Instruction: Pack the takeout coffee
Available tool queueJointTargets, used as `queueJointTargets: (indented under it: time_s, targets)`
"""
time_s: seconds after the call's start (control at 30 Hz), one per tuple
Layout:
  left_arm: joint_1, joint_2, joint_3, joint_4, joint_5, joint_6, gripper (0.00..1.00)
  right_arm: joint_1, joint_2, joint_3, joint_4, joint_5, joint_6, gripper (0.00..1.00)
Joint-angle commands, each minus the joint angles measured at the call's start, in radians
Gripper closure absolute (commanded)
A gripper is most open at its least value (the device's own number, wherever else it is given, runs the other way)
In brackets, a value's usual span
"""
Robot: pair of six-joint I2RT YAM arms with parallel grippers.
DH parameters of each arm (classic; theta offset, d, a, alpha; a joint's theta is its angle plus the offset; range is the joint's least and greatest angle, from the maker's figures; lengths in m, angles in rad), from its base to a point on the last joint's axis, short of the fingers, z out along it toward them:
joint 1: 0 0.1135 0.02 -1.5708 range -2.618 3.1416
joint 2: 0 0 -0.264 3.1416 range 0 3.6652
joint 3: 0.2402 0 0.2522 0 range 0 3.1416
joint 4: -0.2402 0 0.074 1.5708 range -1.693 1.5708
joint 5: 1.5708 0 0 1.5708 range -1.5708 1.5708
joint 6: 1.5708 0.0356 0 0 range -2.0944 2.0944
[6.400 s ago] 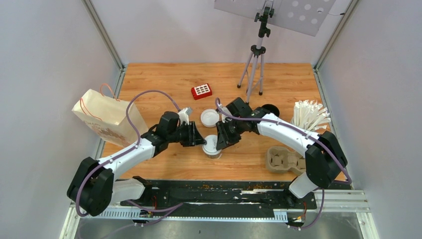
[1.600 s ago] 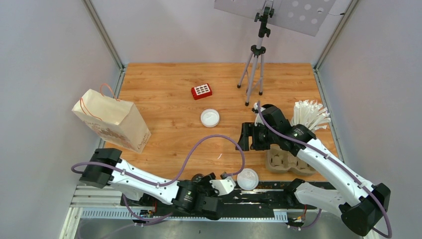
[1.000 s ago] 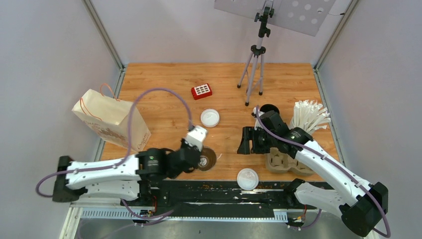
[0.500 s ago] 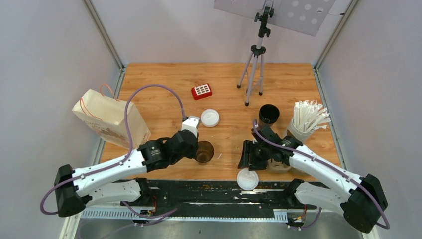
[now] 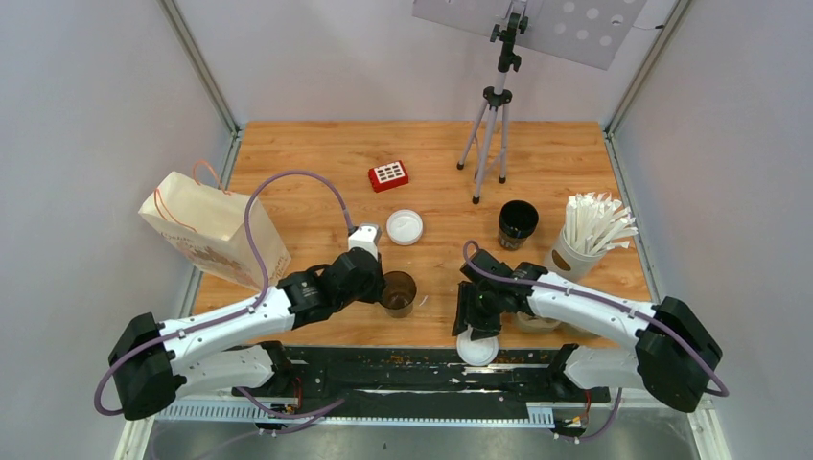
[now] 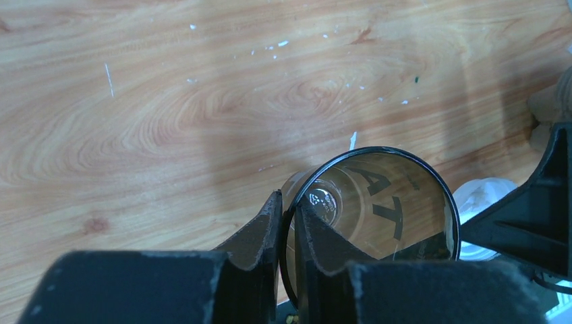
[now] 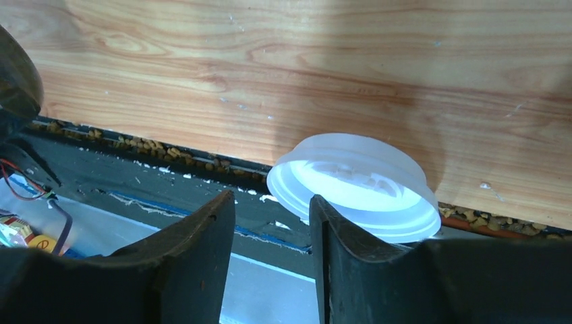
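Wooden table [image 5: 316,172], black cup [image 5: 398,292] pinched, white lid [image 7: 351,185] lying loose.
The left gripper [image 6: 289,202] is closed narrow on the lidless cup's rim, mid-table; the right gripper [image 7: 270,199] hangs half-spread, holding nothing, over the lid at the near edge.

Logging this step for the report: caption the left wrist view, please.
Left gripper, jaws pinching the rim of a lidless black cup on the wooden table.
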Motion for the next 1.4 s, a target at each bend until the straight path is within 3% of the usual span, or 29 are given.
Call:
queueJointTargets:
  time_s: [0.0,0.4,0.87,0.93,1.1,1.37]
  targets:
    - [0.005,-0.011,-0.021,0.077,0.012,-0.055,0.81,0.012,0.044,0.026,0.061,0.037,0.039,0.56]
    - [0.005,-0.067,-0.022,0.061,0.019,-0.083,0.57,0.044,0.166,0.106,0.029,0.123,-0.024,0.72]
    - [0.005,-0.198,0.04,-0.063,-0.054,-0.059,0.5,0.056,0.197,0.126,0.012,0.141,-0.034,0.75]
    - [0.005,-0.2,0.046,-0.072,-0.056,-0.057,0.5,0.056,0.199,0.133,0.013,0.144,-0.044,0.79]
    - [0.005,-0.197,0.068,-0.091,-0.055,-0.043,0.5,0.058,0.178,0.151,0.007,0.169,-0.08,0.99]
    - [0.005,-0.205,0.121,-0.126,-0.047,0.018,0.49,0.055,0.138,0.205,-0.002,0.227,-0.186,1.0]
